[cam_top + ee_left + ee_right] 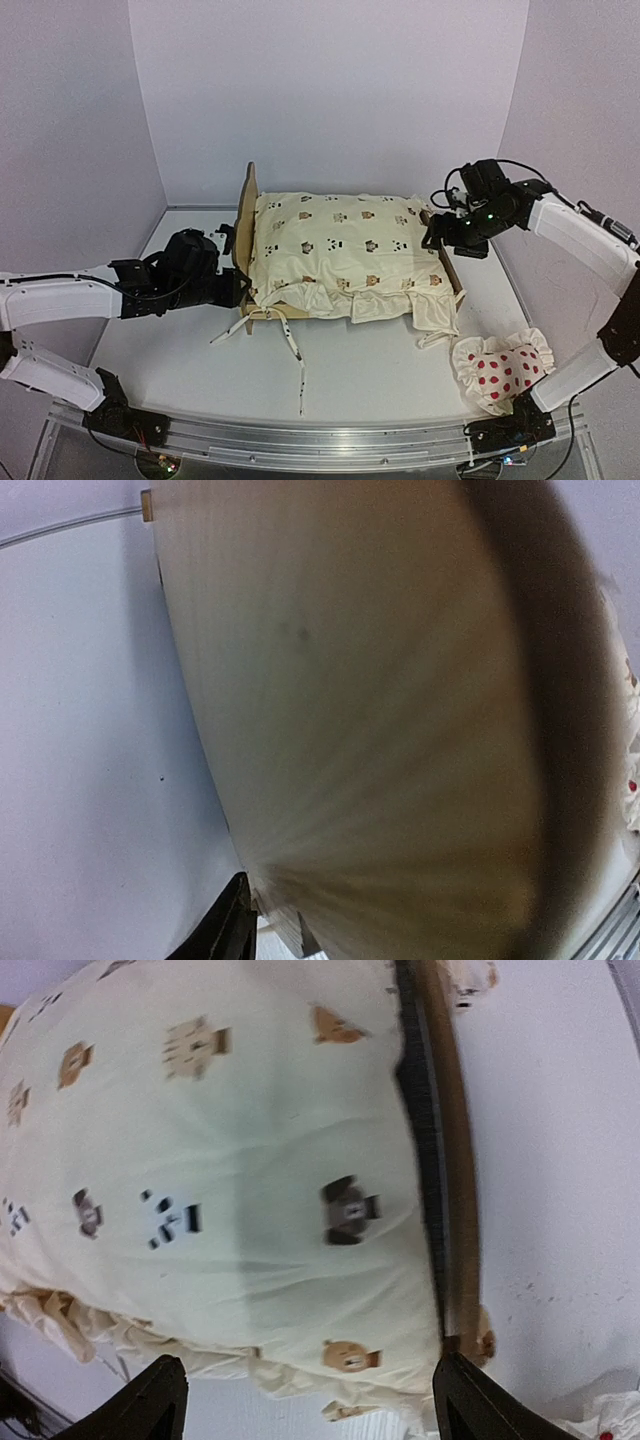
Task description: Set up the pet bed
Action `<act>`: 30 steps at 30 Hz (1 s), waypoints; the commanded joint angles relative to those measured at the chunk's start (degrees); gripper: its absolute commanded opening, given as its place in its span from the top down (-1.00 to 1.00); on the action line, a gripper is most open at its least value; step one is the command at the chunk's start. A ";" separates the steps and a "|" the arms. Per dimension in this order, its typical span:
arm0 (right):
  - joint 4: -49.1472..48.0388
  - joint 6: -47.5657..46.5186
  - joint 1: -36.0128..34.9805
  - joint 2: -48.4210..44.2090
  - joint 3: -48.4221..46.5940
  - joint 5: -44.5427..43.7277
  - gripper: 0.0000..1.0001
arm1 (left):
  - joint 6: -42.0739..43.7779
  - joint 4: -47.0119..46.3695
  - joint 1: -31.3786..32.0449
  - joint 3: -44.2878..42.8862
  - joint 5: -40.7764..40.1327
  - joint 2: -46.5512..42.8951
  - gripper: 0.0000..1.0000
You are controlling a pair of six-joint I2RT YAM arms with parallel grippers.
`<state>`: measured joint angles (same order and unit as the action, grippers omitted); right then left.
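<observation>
The pet bed (246,205) stood near the middle of the tabletop (380,385). Its tall headboard (244,215) was at the left end and its low foot rail (455,275) at the right end, as the overhead view showed. A cream cover (340,250) printed with small animals lay over almost the whole frame and bulged above the rails. Its ruffled edge hung over the near side, and thin white ties (292,345) trailed from it onto the tabletop in front of the bed. In the right wrist view a dark strip of the base (420,1130) showed between the cover and the wooden rail.

The left pincer (236,285) sat low at the outer face of the headboard, near its front corner. Its wrist camera was filled by the pale wood of that board, with only one dark finger (228,930) showing at the bottom edge. The pictures did not let one tell whether this pincer was wide, narrow, or holding the board.

The right pincer (432,240) hung over the foot end of the bed, above the far part of the foot rail. Its two fingers stood wide apart at the bottom of its own view, with nothing between them, and the cover lay below them.

A white pillow (500,368) with red dots and a ruffle lay on the tabletop near the front right, close to the bed, beside the right arm.
</observation>
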<state>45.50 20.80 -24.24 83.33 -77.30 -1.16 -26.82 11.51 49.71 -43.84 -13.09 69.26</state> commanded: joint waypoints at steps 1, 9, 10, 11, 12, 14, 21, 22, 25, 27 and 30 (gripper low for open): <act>2.81 -1.21 6.50 2.38 -0.60 -6.22 -0.70 | -0.35 -2.81 0.12 -3.28 -6.22 2.82 0.35; 1.10 -2.17 12.37 12.38 0.59 -1.90 -0.45 | -1.50 -2.13 0.12 -4.47 -10.98 5.54 0.52; 0.56 -1.99 12.37 13.24 0.90 -1.42 -0.39 | -1.64 -2.11 0.12 -4.44 -11.51 5.53 0.53; 0.03 -1.76 12.37 14.10 1.35 -0.80 -0.32 | -1.74 -2.11 0.12 -4.39 -11.99 5.54 0.54; -0.57 -1.55 12.37 14.78 2.06 -0.02 -0.25 | -1.79 -2.14 0.12 -4.27 -12.60 5.55 0.55; -2.13 -0.84 12.30 15.55 3.48 1.60 -0.04 | -2.01 -2.10 0.12 -4.02 -13.91 5.49 0.57; -4.37 1.41 6.77 15.37 7.09 3.31 0.60 | -0.16 -1.26 -1.63 -3.45 -19.76 5.46 0.54; -4.42 1.89 4.83 15.27 7.41 2.58 0.61 | 0.34 -1.06 -2.35 -3.40 -19.86 5.51 0.53; -4.64 4.02 -0.83 15.34 8.12 0.52 0.63 | 1.73 -0.40 -5.19 -3.12 -20.08 5.52 0.51; -4.97 5.84 -4.75 16.00 8.16 -1.33 0.63 | 2.36 -0.10 -7.12 -2.54 -20.36 4.90 0.51; -5.48 8.66 -10.43 17.64 7.26 -3.01 0.64 | 3.15 -0.31 -10.57 -1.53 -20.35 2.70 0.50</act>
<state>39.85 25.06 -26.07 98.30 -71.09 -6.15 -26.44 10.67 42.58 -46.02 -30.90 74.60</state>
